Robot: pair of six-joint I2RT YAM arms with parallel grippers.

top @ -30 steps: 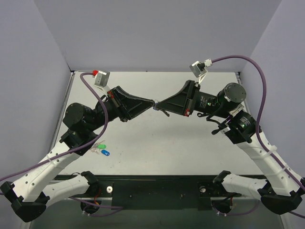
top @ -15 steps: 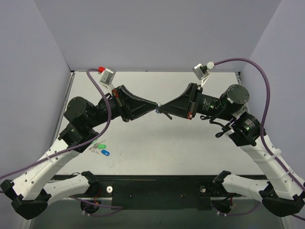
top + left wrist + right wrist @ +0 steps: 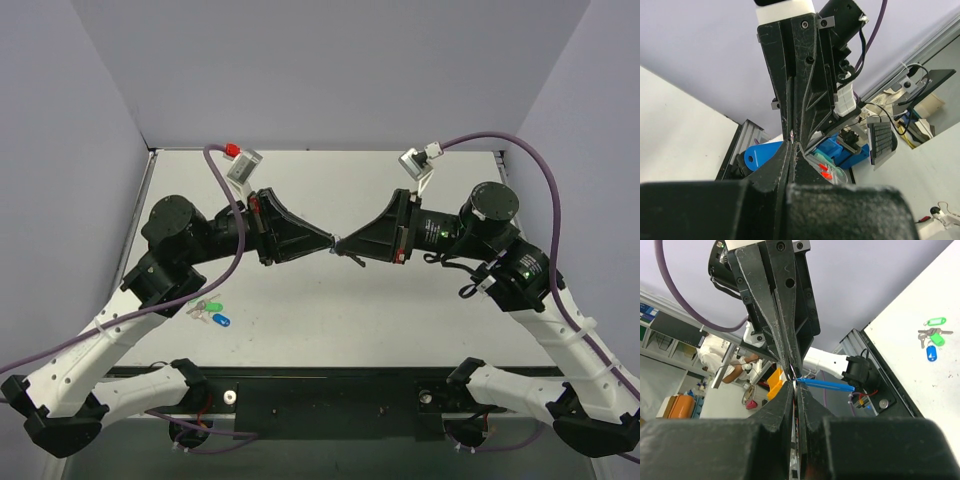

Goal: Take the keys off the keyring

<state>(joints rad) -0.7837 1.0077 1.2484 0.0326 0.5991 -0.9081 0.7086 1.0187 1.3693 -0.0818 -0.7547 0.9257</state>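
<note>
My left gripper and right gripper meet tip to tip in the air over the middle of the table, both shut. The light-blue tag of the keyring hangs at the joined tips. It shows edge-on in the right wrist view, with a thin metal ring at its inner end. A thin silver strip, apparently the key, sits between the right gripper's jaws. The left gripper pinches at the ring. In the top view the tag is a tiny blue speck.
A bunch of green and dark blue tags with keys lies on the white table at the left, near the left arm's base; it also shows in the right wrist view. Grey walls enclose the table on three sides.
Both arms, still joined at the tips, have moved toward the near edge and slightly right. Both wrists have turned a little. The bunch on the table has not moved.
</note>
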